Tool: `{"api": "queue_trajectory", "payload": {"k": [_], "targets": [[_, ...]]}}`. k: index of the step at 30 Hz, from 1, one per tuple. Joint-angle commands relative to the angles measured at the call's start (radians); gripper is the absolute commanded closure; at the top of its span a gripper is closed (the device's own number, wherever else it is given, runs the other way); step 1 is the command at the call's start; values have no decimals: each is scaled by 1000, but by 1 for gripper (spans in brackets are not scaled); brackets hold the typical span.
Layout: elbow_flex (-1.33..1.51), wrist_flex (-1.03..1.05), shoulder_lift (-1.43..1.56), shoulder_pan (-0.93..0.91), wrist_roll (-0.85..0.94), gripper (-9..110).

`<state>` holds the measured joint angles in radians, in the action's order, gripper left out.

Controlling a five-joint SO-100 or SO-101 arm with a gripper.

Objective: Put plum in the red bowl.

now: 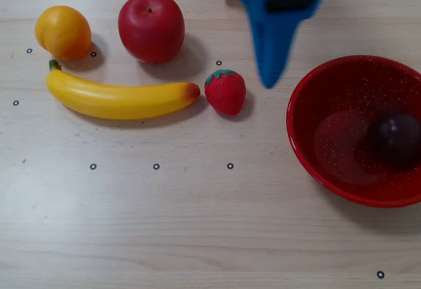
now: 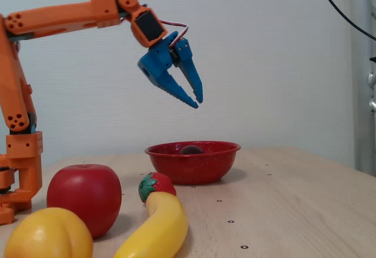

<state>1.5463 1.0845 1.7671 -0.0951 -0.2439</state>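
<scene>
Overhead view, left to right: orange fruit [image 1: 63, 32], banana [image 1: 122, 98], apple [image 1: 151, 26] and strawberry [image 1: 225, 91] lie on the bench [image 1: 197, 223]. The tool [image 2: 196, 101] hangs raised above the bench, left of the red bowl [image 1: 309, 164], fingers nearly together, empty. The plum [image 1: 396, 139] rests inside the bowl, right of centre.

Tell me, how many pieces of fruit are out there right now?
5. In the overhead view: an orange fruit top left, the apple beside it, the banana below them, the strawberry at its tip, and the plum inside the red bowl.
</scene>
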Motion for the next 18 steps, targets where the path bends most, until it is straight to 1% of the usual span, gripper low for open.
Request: {"api": "queue_trajectory", "payload": {"k": [1, 8, 13, 18], "targets": [[51, -106, 160, 54, 34, 101], [442, -327, 431, 127, 71, 101], [673, -411, 588, 152, 66, 101], [937, -545, 758, 167, 66, 101]]}}
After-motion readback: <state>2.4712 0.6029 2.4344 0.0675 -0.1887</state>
